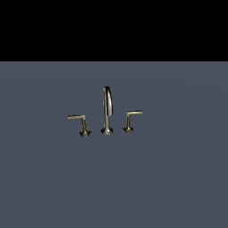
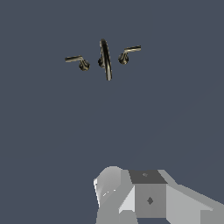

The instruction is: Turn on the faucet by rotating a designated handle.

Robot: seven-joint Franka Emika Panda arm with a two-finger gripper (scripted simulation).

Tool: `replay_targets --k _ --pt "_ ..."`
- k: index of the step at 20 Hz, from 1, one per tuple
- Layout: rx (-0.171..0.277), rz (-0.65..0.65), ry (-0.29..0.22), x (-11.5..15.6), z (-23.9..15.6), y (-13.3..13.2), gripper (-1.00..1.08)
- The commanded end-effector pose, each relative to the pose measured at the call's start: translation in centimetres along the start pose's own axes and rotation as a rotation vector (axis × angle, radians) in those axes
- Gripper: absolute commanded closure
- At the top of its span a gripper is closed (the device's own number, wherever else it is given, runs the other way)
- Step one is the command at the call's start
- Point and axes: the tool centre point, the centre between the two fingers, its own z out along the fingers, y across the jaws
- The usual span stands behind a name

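The faucet [image 1: 107, 111] stands on a flat grey-blue surface [image 1: 178, 178]. Take its tall arched spout [image 1: 107, 109] as your reference landmark. The spout rises upright from a flared base and curves over at the top.

Two low brass-coloured levers flank the spout, each standing apart from it on its own short flared post. The handle [image 1: 78, 123] is the lever on the exterior view's left of the spout (slightly the larger of the pair). Its thin straight arm extends away from the spout and lies roughly level. The twin lever [image 1: 131, 119] stands on the exterior view's right of the spout, and its arm also points away from the spout.

In the wrist view you see the same set from above: the spout [image 2: 105, 59] between the handle [image 2: 76, 61] and the twin lever [image 2: 128, 53].

Only a grey-and-white portion of the arm's body [image 2: 144, 197] appears in the wrist view, well apart from the faucet. The gripper fingers are not visible in either view, so you cannot tell its state.
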Motion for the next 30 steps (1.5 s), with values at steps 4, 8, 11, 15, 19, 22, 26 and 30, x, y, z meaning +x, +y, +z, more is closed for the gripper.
replay_targets --k 4,8,11,15,19,22,26,30 --pt "0.002 0.056 -0.001 0.4 1.5 -1.3 1.08" --pt "0.005 0.117 -0.001 1.0 3.1 -2.8 1.08" --pt "0.008 0.174 -0.002 1.6 4.7 -4.1 1.08" --pt "0.012 0.255 -0.002 2.6 6.8 -6.0 1.08" --pt "0.016 0.337 -0.003 3.7 9.0 -7.8 1.08" --pt "0.019 0.398 -0.004 4.7 10.6 -9.1 1.08" --pt "0.024 0.480 -0.004 6.1 12.8 -10.8 1.08" --pt "0.029 0.560 -0.005 7.7 15.0 -12.3 1.08"
